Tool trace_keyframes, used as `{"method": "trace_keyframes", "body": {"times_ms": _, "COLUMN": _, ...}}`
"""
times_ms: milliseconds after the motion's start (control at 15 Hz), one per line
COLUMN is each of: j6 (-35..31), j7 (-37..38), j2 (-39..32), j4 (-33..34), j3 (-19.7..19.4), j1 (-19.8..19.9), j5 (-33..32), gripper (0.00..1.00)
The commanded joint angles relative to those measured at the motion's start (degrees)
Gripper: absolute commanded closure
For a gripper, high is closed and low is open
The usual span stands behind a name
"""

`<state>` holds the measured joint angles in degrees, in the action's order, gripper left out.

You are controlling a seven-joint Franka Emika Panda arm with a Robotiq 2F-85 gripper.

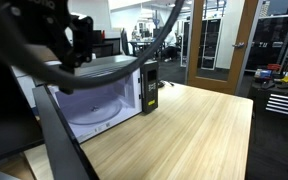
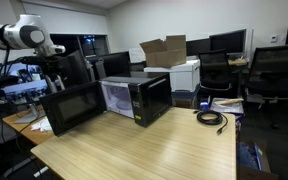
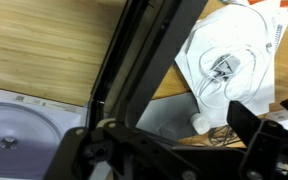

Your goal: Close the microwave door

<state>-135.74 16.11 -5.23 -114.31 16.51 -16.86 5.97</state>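
Note:
The microwave (image 1: 109,95) (image 2: 136,97) stands on a wooden table, dark-cased with a pale interior and a green strip by its control panel. The microwave door (image 1: 56,135) (image 2: 72,106) is swung wide open. In the wrist view the door's dark top edge (image 3: 124,60) runs diagonally past the turntable (image 3: 14,135). My gripper (image 2: 56,62) (image 1: 79,48) hovers above and behind the open door. In the wrist view the gripper (image 3: 174,140) is open and empty, its dark fingers on either side of a gap just off the door's edge.
The wooden table (image 2: 154,145) (image 1: 189,130) has a coiled black cable (image 2: 212,120). A cardboard box (image 2: 164,50) sits on a white cabinet (image 2: 187,72) behind. Office chairs (image 2: 274,70) stand at one end. White sheets with cables (image 3: 229,60) lie beyond the door.

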Motion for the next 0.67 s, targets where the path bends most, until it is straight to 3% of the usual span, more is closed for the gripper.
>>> {"method": "trace_keyframes", "body": {"times_ms": 0, "j6": -1.41, "j7": -6.36, "j2": -3.98, "j4": 3.32, "j3": 1.69, "j1": -1.23, "j5": 3.50, "gripper": 0.00}}
{"method": "trace_keyframes", "body": {"times_ms": 600, "j6": -0.31, "j7": -14.59, "j2": -8.74, "j4": 6.54, "j3": 3.62, "j1": -2.34, "j5": 3.87, "gripper": 0.00}}
